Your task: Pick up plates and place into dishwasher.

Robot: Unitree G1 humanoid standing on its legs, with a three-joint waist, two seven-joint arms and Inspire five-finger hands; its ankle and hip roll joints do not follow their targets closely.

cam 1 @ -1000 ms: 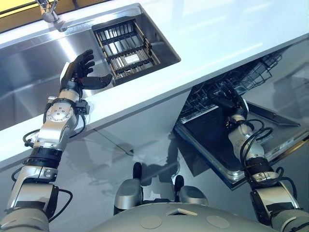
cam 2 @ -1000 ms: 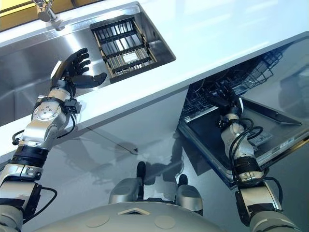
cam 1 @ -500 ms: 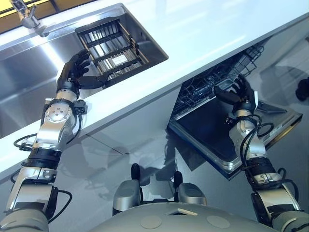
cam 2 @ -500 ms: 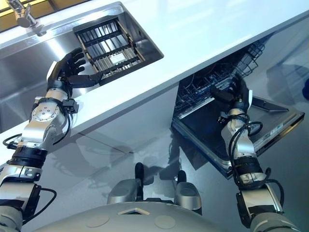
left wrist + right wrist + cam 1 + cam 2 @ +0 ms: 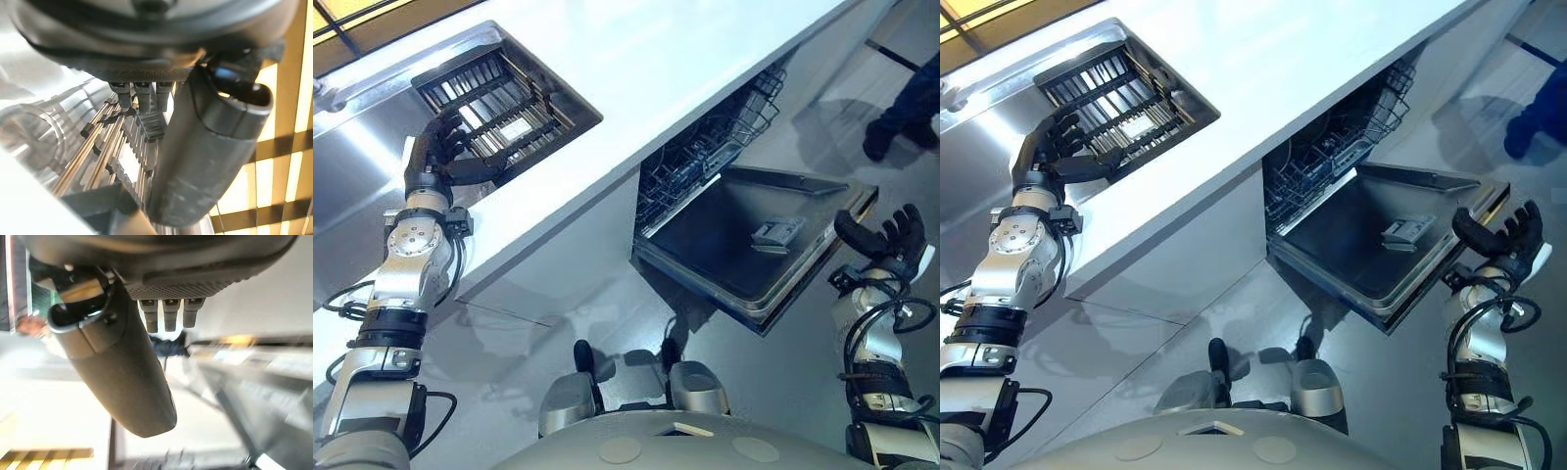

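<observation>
Steel is shining along the brushed sink point(image 5: 352, 166) at the far left, set into a smooth white surface point(image 5: 636, 49). A dark rectangular rack point(image 5: 504, 98) of thin parallel slats and pale rods is sitting in the sink's right part, carrying a small white label point(image 5: 514, 127) whose print is too small to read. The left robot hand point(image 5: 429, 162) is hovering at the rack's left edge, fingers point(image 5: 122, 95) loosely extended over the slats and thumb apart, grasping nothing. No plates are standing among the slats.

Below the surface on the right, the dishwasher point(image 5: 651, 211) is standing open. Its flat grey door point(image 5: 724, 235) is lying lowered over the glossy grey floor point(image 5: 607, 294), with a small square detergent box point(image 5: 775, 232) on its inner face, and a dark wire basket point(image 5: 705, 147) is showing inside. The right robot hand point(image 5: 889, 250) is hanging just past the door's right corner, fingers spread and released, holding nothing. A person's leg point(image 5: 911, 98) in blue is standing at the far right.
</observation>
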